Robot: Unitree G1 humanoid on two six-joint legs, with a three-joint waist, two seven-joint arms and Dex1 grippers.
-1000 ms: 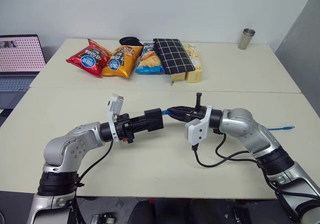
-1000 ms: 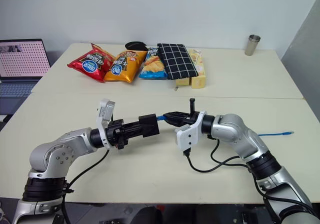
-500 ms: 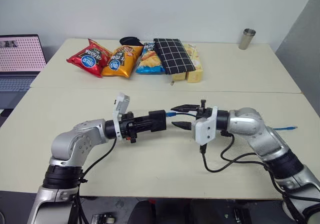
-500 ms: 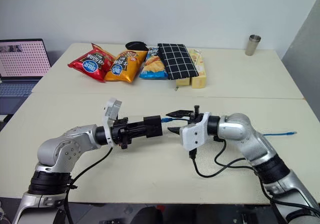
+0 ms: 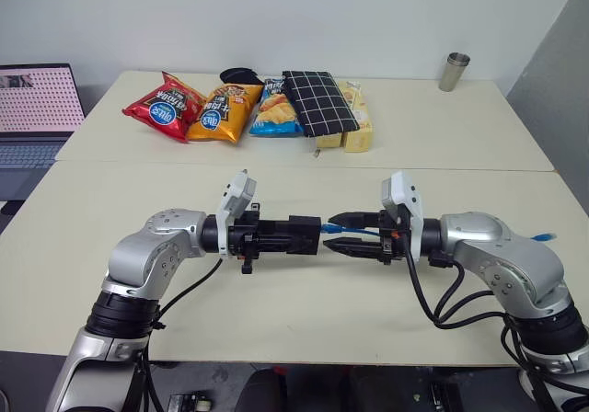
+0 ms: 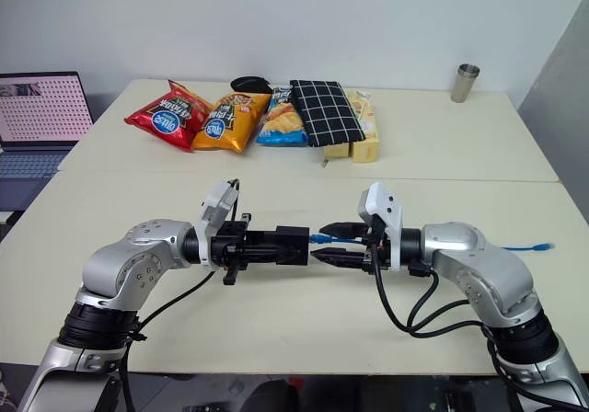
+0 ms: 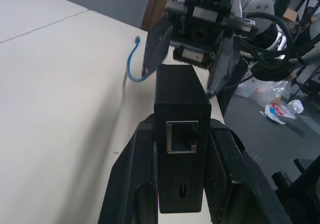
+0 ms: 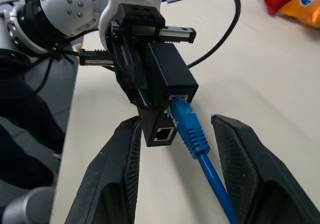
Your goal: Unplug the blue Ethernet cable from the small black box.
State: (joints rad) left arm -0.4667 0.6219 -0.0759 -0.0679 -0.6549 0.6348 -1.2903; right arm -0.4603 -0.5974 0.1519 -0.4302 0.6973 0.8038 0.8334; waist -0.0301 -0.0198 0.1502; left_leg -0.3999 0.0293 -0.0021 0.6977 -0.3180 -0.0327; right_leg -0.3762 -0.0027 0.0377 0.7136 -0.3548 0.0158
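Left pincer point(image 6: 293, 246) pinches the small black box point(image 8: 167, 79), blue Ethernet cable point(image 8: 192, 131) plugged in, between the spread right pincer point(image 6: 324, 243); snack bags point(image 5: 216, 108) lie well beyond.

Far table point(image 5: 442, 127): chip bags point(image 5: 207, 108), checked pouch point(image 5: 318, 102), metal cup point(image 5: 454, 71). Laptop point(image 5: 35, 108) at left.

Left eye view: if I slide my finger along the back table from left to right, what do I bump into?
Red chip bag → orange chip bag → blue chip bag → black checked pouch → yellow packet → metal cup.
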